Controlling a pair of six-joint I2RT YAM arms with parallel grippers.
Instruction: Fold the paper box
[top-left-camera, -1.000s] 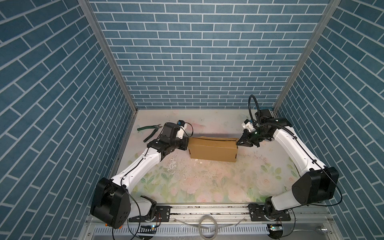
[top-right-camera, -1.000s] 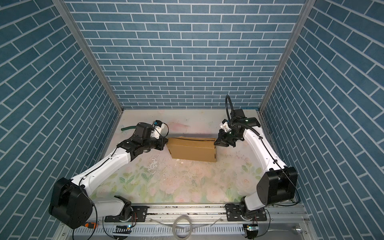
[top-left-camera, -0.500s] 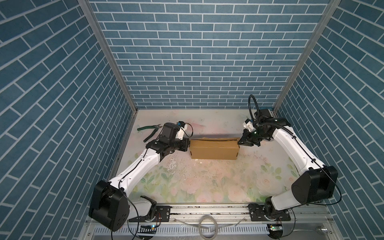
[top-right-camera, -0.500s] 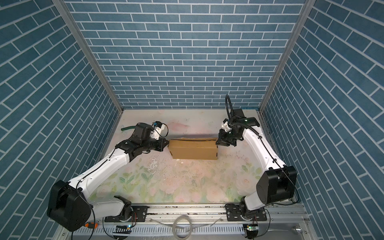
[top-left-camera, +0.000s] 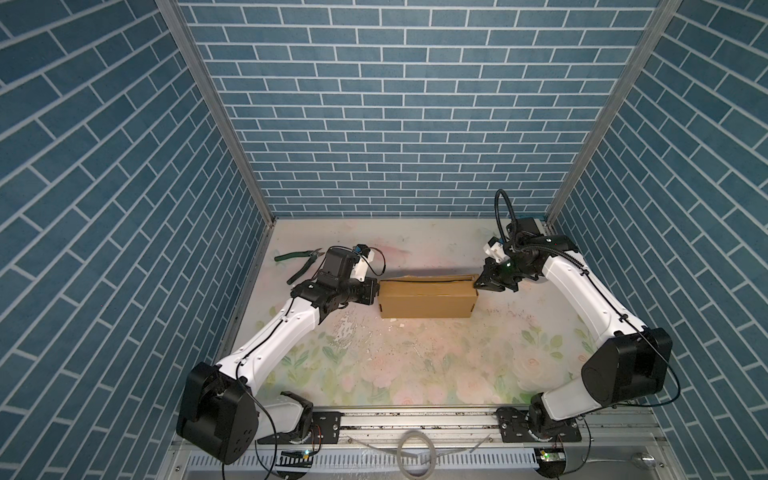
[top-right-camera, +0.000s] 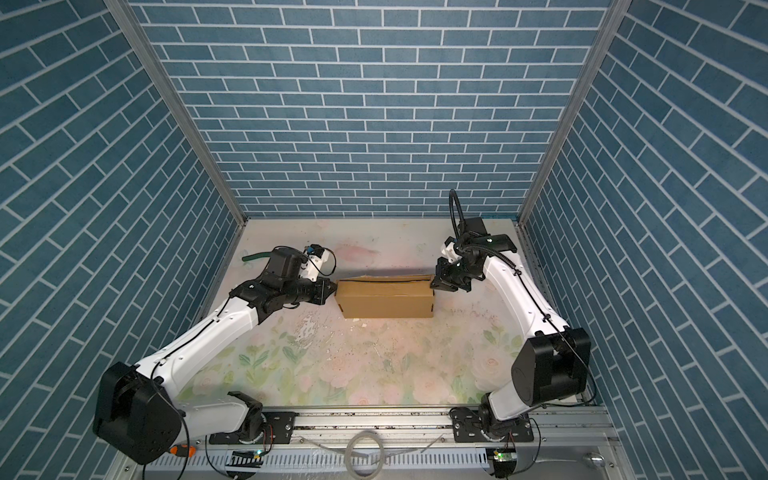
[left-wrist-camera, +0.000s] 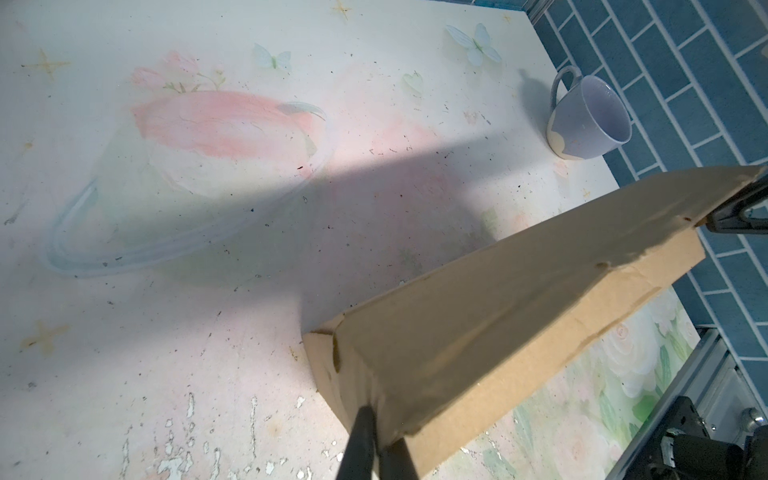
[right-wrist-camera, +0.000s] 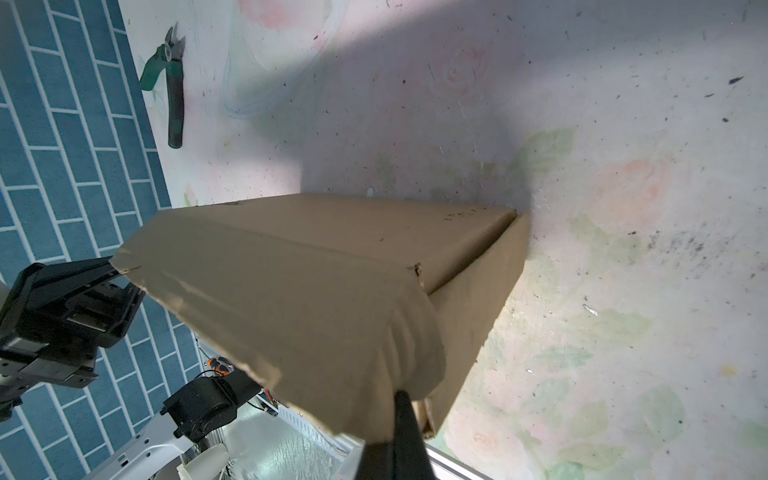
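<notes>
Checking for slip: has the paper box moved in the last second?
Yes. In a top view the paper box has squared up: its near edge, skewed before, now lies parallel to the front rail and slightly farther from it.

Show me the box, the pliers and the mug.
box (top-left-camera: 428, 305): in a top view, front face.
pliers (right-wrist-camera: 175, 108): right wrist view, dark handle.
mug (left-wrist-camera: 571, 124): left wrist view, outer wall.

The paper box (top-left-camera: 428, 299) sits mid-counter (top-left-camera: 415, 357). The left pincer (top-left-camera: 376, 291) meets its left end, the right pincer (top-left-camera: 478, 284) its right end. Pliers (top-left-camera: 299, 259) lie behind-left, and a mug (left-wrist-camera: 590, 120) stands by the right wall.
</notes>
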